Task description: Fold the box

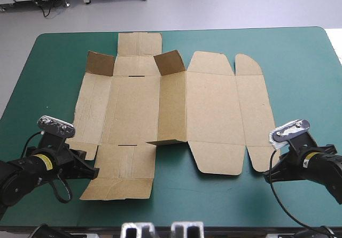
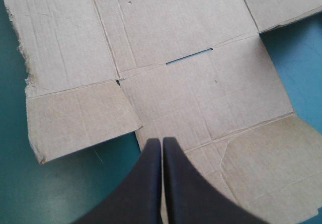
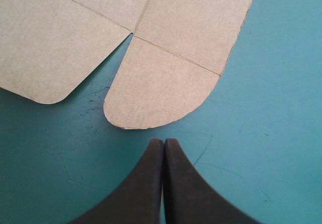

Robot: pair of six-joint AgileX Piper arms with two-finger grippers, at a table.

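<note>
**STATUS: NOTHING GRASPED**

The left claw (image 2: pixel 162 139) is clenched empty at the near-left flap of the box (image 1: pixel 160 104). The right claw (image 3: pixel 164 140) is clenched just short of a rounded flap. The box is spread mid-table (image 1: pixel 299 61), with two far flaps raised.

The brown box (image 1: pixel 133 104) lies flat and fills the middle of the teal-green cover (image 1: pixel 304 67). There is wide bare room at 3 and 9 o'clock, and a gap at 6 o'clock. Two small flaps (image 1: pixel 100 63) stand up at 11 and 12 o'clock and block a low pass. The left gripper (image 1: pixel 95 172), tips together, hovers at 7 o'clock over the box's near edge. The right gripper (image 1: pixel 266 177), tips together, hovers at 5 o'clock over bare cover, just beside a round flap (image 3: pixel 161 88).
</note>
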